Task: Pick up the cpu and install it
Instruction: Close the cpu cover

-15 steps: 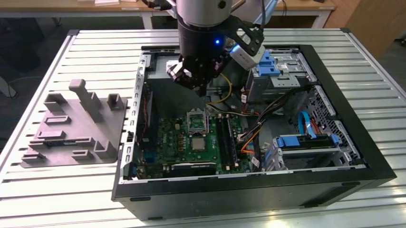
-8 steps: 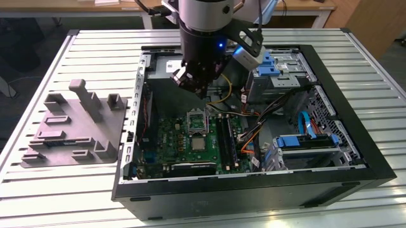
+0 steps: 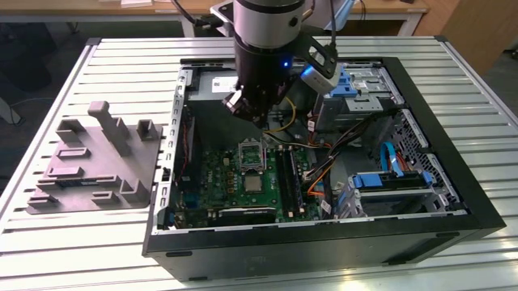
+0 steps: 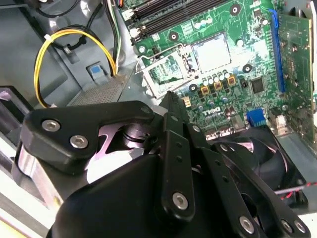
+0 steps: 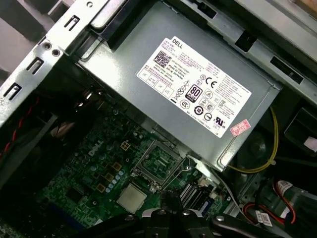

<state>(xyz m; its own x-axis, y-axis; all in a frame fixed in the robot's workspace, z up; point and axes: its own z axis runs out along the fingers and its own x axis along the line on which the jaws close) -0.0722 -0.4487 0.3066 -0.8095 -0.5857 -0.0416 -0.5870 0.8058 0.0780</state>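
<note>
While the arm hangs over the open PC case (image 3: 453, 200) on the slatted desk (image 3: 121, 242), the cpu (image 3: 253, 183) is just sitting flat on the green motherboard (image 3: 235, 194), already placed in its socket as far as I can see. It's that little silver square, and you can spot it in both wrist views too (image 4: 212, 52) (image 5: 131, 197). The socket frame (image 3: 251, 153) is right beside it, at about 12 o'clock from the chip in the exterior view, and it's the socket's opened cover with its latch flipped up. The tool (image 3: 247, 112) hovers above the board at roughly 12 o'clock from the socket, near the big grey power supply (image 5: 188, 94). It's shut, though it's mostly dark linkages from here, and I see nothing in it. So I'd say we're near the end: closing the cover and latch is at most all left to do.
</note>
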